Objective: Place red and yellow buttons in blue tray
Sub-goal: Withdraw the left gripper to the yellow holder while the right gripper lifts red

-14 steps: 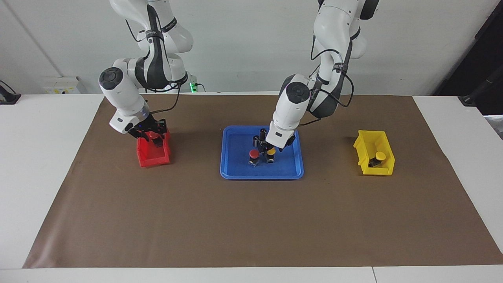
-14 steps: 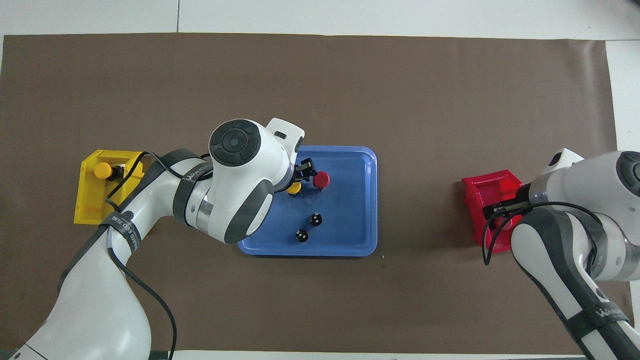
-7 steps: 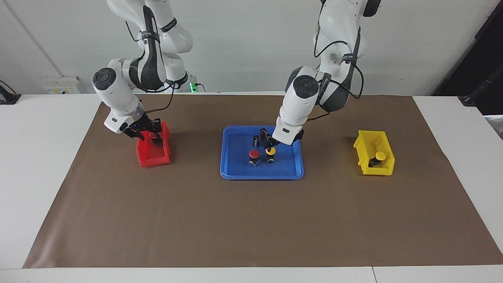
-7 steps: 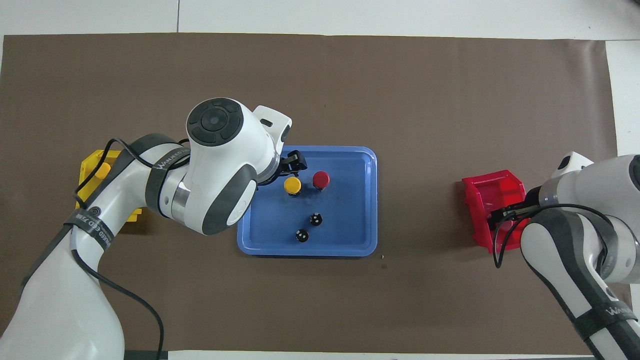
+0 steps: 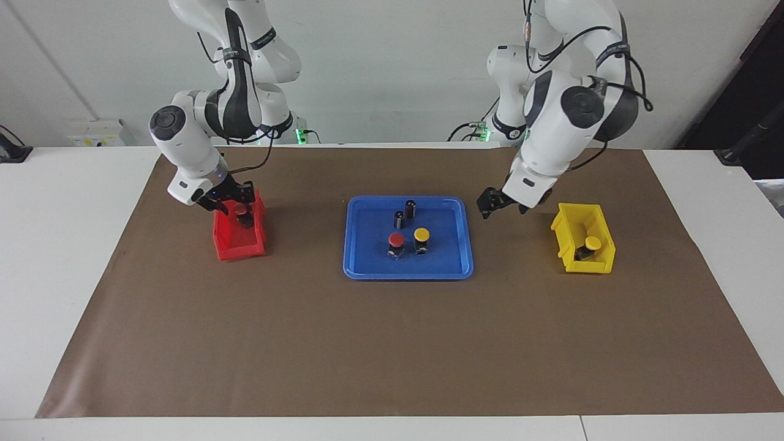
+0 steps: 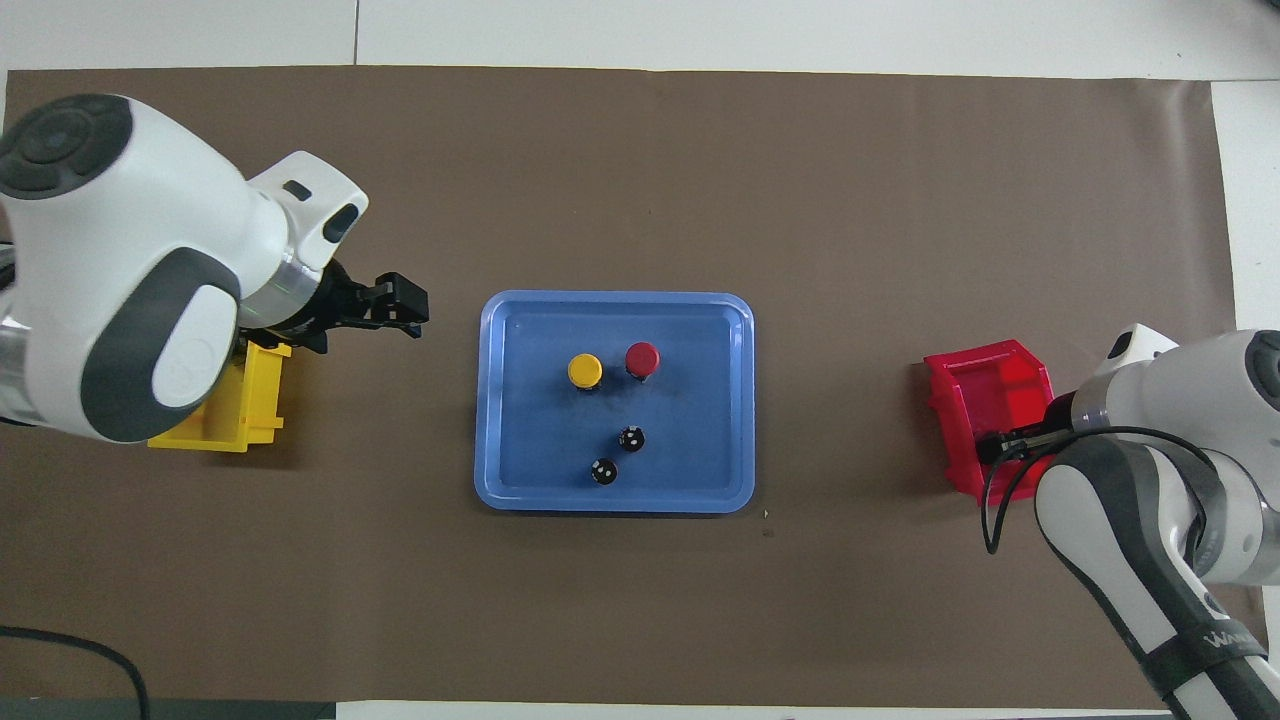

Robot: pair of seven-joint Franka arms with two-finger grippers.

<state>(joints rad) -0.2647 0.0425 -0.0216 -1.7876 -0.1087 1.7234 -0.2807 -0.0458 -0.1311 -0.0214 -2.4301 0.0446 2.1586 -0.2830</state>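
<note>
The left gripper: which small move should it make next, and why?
Probably it should move over the yellow bin and go down to the yellow button in it. The left gripper hangs over the mat between the blue tray and that bin, holding nothing.

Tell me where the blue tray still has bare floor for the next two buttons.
The blue tray is bare along both short ends and the rim farthest from the robots. The middle is crowded: yellow button beside red button, with two dark cylinders nearer the robots.
</note>
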